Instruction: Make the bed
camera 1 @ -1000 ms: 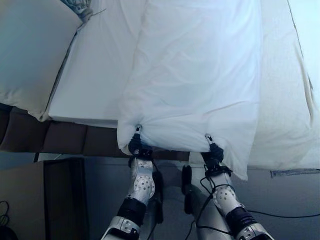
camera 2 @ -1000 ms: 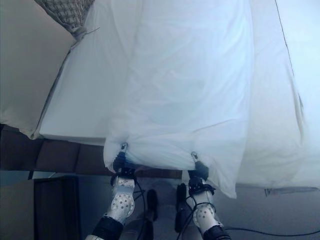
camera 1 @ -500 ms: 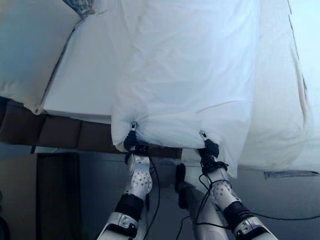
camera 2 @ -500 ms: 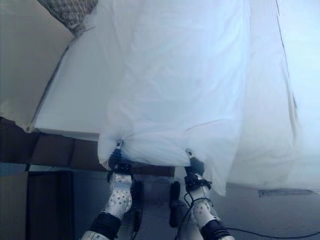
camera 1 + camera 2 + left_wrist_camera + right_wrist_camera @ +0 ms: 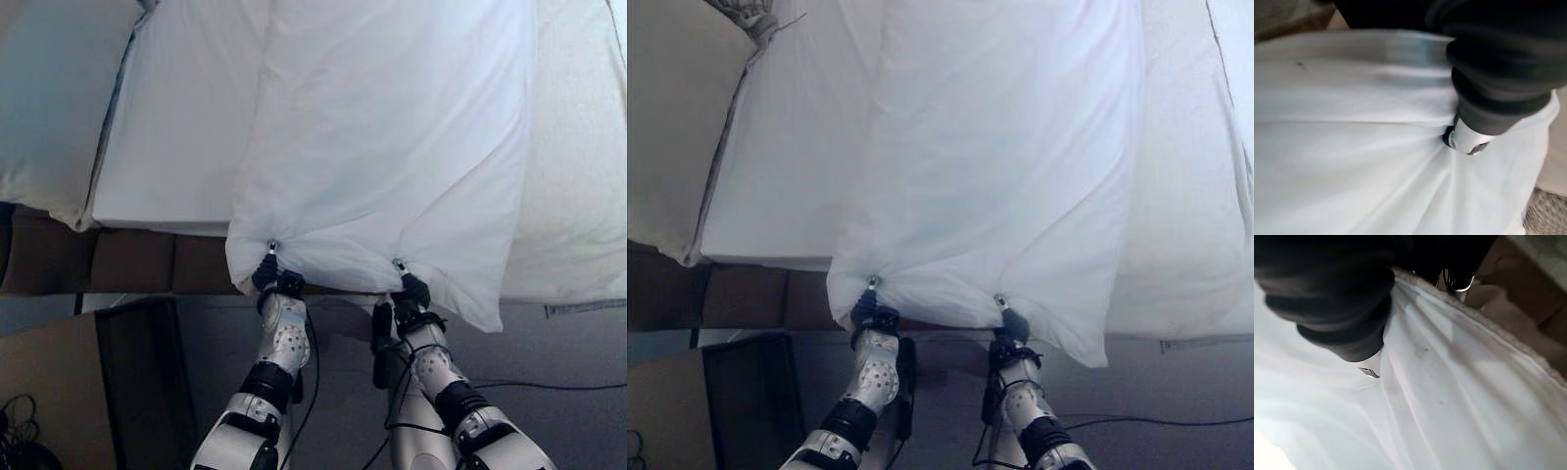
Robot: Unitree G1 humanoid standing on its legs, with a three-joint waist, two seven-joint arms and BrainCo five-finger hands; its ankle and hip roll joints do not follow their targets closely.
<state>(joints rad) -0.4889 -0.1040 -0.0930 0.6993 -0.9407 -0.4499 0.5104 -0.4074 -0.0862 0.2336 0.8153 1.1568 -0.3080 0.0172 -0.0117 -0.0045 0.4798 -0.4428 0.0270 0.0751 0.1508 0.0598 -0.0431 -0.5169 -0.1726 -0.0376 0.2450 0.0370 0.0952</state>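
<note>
Looking down from the head, you see both hands clamped on the near edge of a white duvet [image 5: 392,137], which is folded into a long strip running away up the middle of the bed. Your left hand [image 5: 268,273] pinches the edge near its left corner, and your right hand [image 5: 409,287] pinches it farther right. The cloth bunches into a small knot of creases at each grip, and the creases fan outward from both points. Between the two hands the edge sags a little, and past the right hand a loose corner hangs lower than the rest, over the side of the bed.

Your left wrist camera shows the left hand's dark cover and one silver finger [image 5: 1465,139] pressed into gathered white cloth, with folds pulling toward it. Your right wrist camera shows the same for the right hand: the dark cover, a silver fingertip [image 5: 1370,372] half buried in the cloth, and the hemmed edge running past it.

Under the duvet lies the white sheet [image 5: 186,117], bare on the left side. A pillow [image 5: 54,98] sits at the far left, its corner drooping over the side. To the right of the strip a second white cover [image 5: 578,157] spreads out. The brown bed frame [image 5: 127,262] runs just below the sheet's edge.
</note>
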